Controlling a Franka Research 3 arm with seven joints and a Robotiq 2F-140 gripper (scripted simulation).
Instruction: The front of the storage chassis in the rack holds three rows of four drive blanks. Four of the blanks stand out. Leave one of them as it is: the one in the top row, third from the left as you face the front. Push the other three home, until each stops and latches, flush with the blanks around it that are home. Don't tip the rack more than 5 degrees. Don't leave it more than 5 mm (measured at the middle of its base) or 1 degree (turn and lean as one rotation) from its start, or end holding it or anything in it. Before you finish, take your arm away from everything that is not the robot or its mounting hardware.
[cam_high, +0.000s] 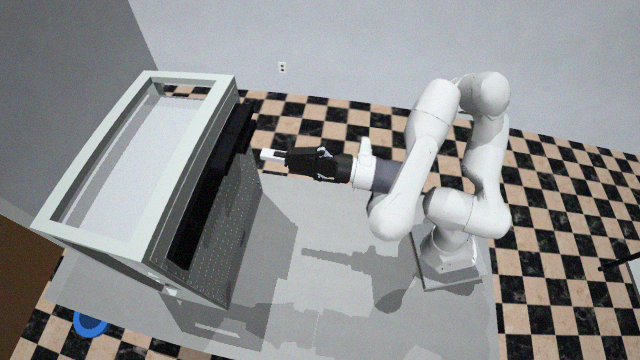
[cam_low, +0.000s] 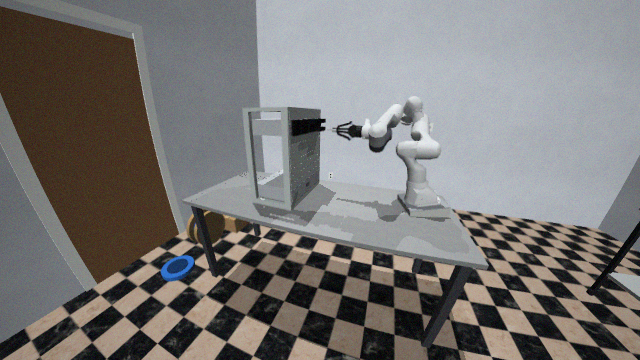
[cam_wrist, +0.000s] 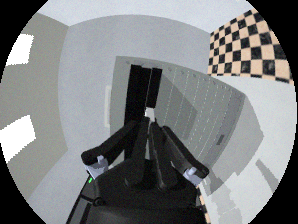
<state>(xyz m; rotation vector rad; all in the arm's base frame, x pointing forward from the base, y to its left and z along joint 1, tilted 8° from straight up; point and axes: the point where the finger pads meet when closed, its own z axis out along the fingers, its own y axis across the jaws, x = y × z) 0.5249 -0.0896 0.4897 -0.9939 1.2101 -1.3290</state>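
black two-finger gripper (cam_high: 267, 154) (cam_low: 334, 129) (cam_wrist: 148, 113) is hovering closed, gripping nothing, near black drive blanks (cam_high: 241, 127) (cam_low: 312, 125) (cam_wrist: 156, 85) jutting from pale grey metal rack (cam_high: 102, 244) (cam_low: 287, 155) (cam_wrist: 119, 75), left of centre in top view. prob. lining up a push; next is needing straight, gentle pressure w/o tipping.

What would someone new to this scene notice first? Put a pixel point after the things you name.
Probably the big white arm (cam_high: 432, 125) (cam_low: 422, 145), mounted at one end of the grey table (cam_high: 350, 320) (cam_low: 400, 240) and reaching toward the pale rack (cam_high: 95, 247) (cam_low: 286, 150) at the other. Its black end effector (cam_high: 265, 154) (cam_low: 334, 129) (cam_wrist: 148, 113) is shut, pointing at the black blanks high on the rack's front. Beneath it all, a black-and-tan checkered floor (cam_high: 550, 240) (cam_low: 330, 310) stands out, with a bright blue ring (cam_high: 79, 327) (cam_low: 167, 275) near the table's rack end.
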